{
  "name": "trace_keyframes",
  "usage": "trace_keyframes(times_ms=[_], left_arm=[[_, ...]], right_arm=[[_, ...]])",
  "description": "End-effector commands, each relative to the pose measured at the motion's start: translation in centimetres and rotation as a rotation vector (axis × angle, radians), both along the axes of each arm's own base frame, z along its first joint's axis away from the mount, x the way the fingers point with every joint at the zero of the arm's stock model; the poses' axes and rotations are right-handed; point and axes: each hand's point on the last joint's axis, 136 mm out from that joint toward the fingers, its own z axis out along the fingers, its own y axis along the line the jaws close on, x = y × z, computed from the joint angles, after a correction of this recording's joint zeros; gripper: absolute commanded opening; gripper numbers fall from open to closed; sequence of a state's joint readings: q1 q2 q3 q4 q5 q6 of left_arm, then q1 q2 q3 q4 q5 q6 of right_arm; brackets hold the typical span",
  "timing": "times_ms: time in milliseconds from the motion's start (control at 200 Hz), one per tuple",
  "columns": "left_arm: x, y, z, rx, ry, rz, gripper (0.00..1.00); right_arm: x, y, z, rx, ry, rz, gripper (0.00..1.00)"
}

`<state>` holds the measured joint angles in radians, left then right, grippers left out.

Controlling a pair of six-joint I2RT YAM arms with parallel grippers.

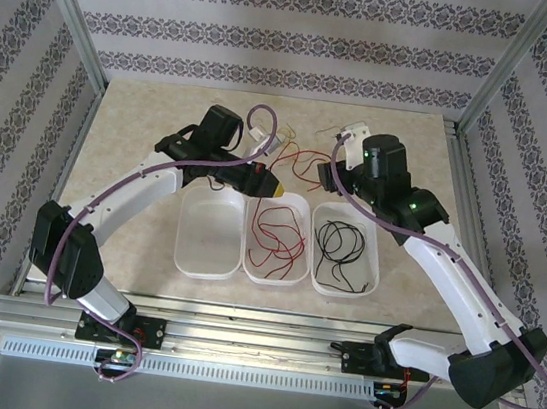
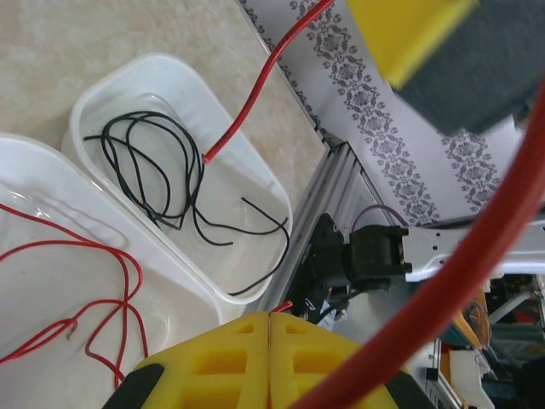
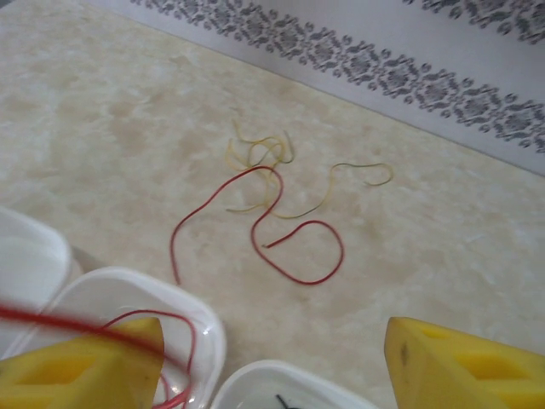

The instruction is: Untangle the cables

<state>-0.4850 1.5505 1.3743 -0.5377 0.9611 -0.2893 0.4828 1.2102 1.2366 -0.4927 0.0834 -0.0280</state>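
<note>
Loose cables lie tangled on the table behind the trays: a red cable (image 3: 294,256) (image 1: 304,165) and thin pale yellow cables (image 3: 271,162). My left gripper (image 2: 271,341) (image 1: 268,186) is shut on a red cable, whose tip (image 2: 286,305) pokes out between the yellow fingers. The strand loops past the lens, and its free end (image 2: 247,111) dangles above the tray of black cables (image 2: 153,170). More red cables (image 1: 274,235) lie in the middle tray (image 1: 271,280). My right gripper (image 3: 272,366) is open, hovering above the trays' far ends with nothing between its fingers. A blurred red strand crosses its left finger (image 3: 94,366).
Three white trays stand side by side: the left tray (image 1: 210,242) bare, the middle one with red cables, the right tray (image 1: 342,294) with black cables (image 1: 339,243). Patterned walls and metal posts (image 1: 72,12) enclose the table. An aluminium rail (image 1: 255,348) runs along the near edge.
</note>
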Motion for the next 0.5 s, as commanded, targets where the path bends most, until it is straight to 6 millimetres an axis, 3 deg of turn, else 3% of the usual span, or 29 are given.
trace_keyframes(times_ms=[0, 200, 495], left_arm=[[-1.7, -0.1, 2.1, -0.032, -0.044, -0.067, 0.0], [-1.3, -0.9, 2.7, -0.091, -0.039, -0.088, 0.0], [-1.3, -1.0, 2.4, -0.082, -0.033, -0.106, 0.0]], right_arm=[[0.7, 0.7, 2.7, 0.041, -0.093, 0.052, 0.7], [-0.7, 3.7, 2.7, 0.099, -0.112, 0.211, 0.61], [-0.8, 3.9, 2.4, 0.109, -0.108, 0.216, 0.1]])
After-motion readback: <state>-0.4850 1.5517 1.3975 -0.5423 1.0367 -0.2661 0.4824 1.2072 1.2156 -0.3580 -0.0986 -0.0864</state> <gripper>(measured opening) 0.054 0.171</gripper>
